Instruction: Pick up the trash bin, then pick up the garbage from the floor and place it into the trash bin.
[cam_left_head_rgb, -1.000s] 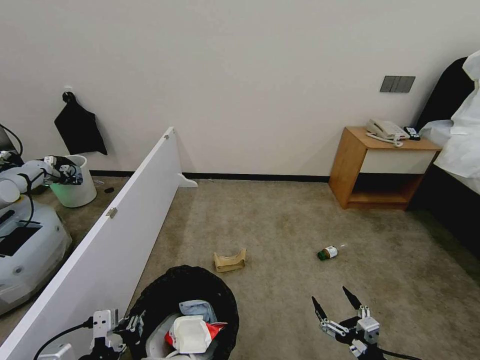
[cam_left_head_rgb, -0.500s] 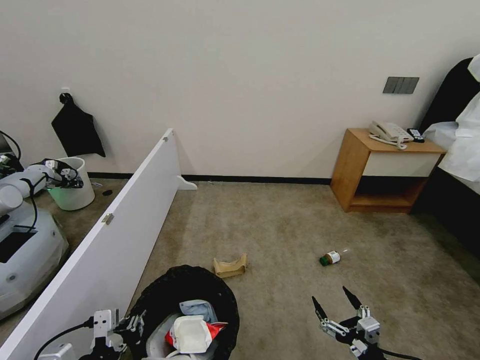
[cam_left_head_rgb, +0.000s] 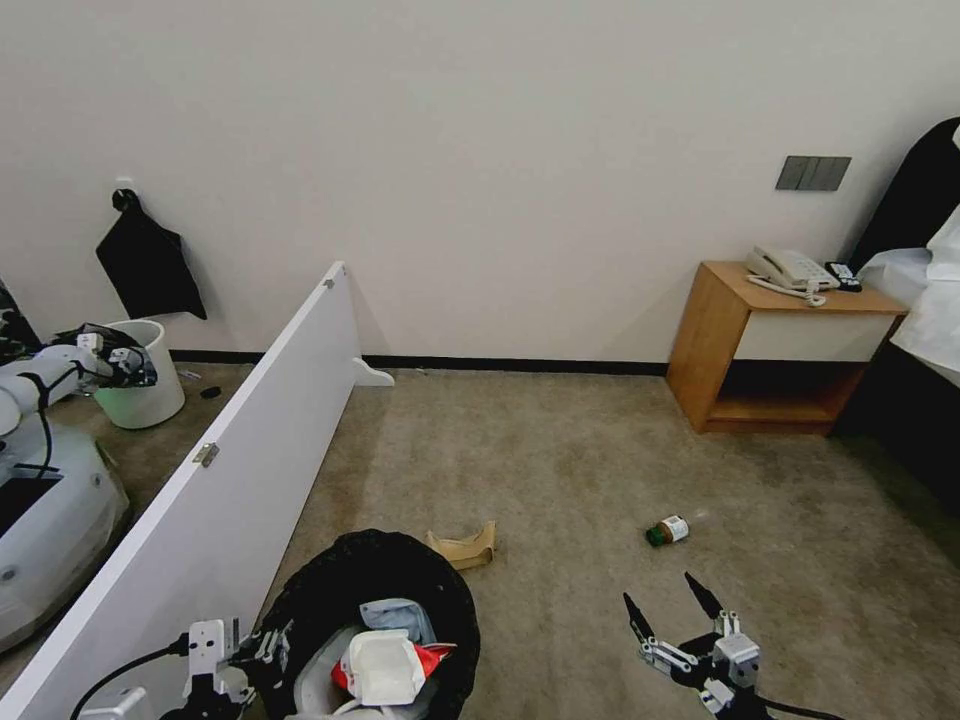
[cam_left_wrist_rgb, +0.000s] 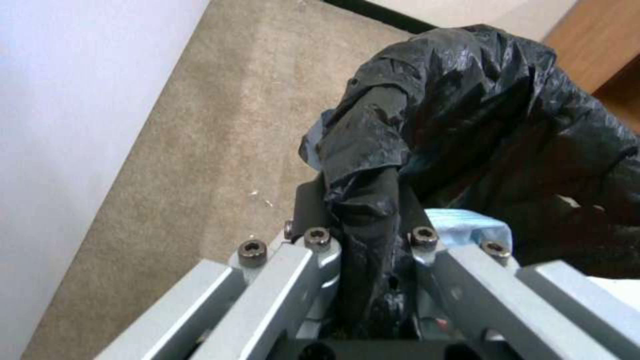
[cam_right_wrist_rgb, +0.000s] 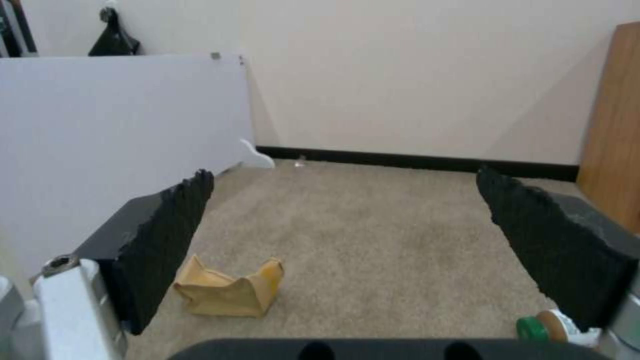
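The trash bin (cam_left_head_rgb: 300, 600), lined with a crinkled black bag, hangs low at my left and holds a white slipper and a red packet. My left gripper (cam_left_head_rgb: 262, 645) is shut on its bagged rim; the left wrist view shows the fingers (cam_left_wrist_rgb: 313, 200) pinching the black plastic of the trash bin (cam_left_wrist_rgb: 507, 125). Garbage lies on the carpet: a torn brown paper bag (cam_left_head_rgb: 463, 547) just beyond the bin, and a small green-capped bottle (cam_left_head_rgb: 668, 530) further right. My right gripper (cam_left_head_rgb: 665, 605) hovers open above the floor, short of the bottle. Its wrist view has the paper bag (cam_right_wrist_rgb: 230, 292) and bottle (cam_right_wrist_rgb: 543, 327) ahead of the open gripper (cam_right_wrist_rgb: 341, 175).
A long white partition board (cam_left_head_rgb: 230, 470) runs along my left. Behind it stand another robot (cam_left_head_rgb: 50, 500) and a plain white bucket (cam_left_head_rgb: 140, 375). A wooden nightstand (cam_left_head_rgb: 720, 340) with a phone stands against the far wall, with a bed (cam_left_head_rgb: 925, 300) at the right. Open carpet lies between.
The whole picture has shifted down and spread outward, so the camera has moved closer to the paper bag and bottle. Both grippers keep their places in the view.
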